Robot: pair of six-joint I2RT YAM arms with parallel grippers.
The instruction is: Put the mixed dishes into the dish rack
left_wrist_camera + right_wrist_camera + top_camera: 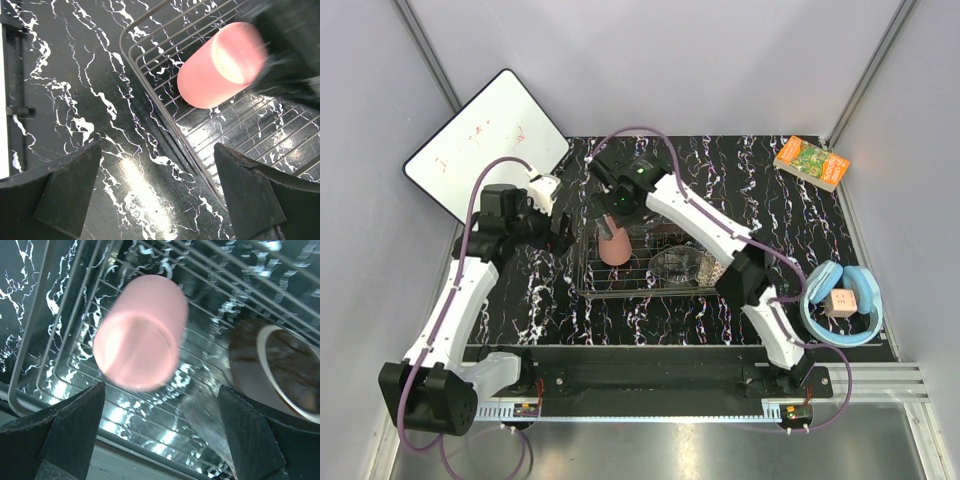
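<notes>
Tabletop (800, 230) black with white veining, enclosed by grey walls (720, 60). White board (485, 145), book (811, 162) and headphones (845, 305) sit outside the dish rack (620, 290). Pink cup (614, 248) is inside the rack, beneath the right gripper (162, 386), whose fingers are spread and grasp nothing. Left gripper (157, 147) likewise released, over the table beside the rack's edge. Cup blurred; neighbouring bowl (282, 365) cut off.

The black, white-veined table (740, 190) carries the dish rack (640, 290) mid-surface; a green-orange book (811, 162) lies far right. Blue headphones (868, 300) sit at the right edge; a white board (485, 140) overlaps the far-left corner
</notes>
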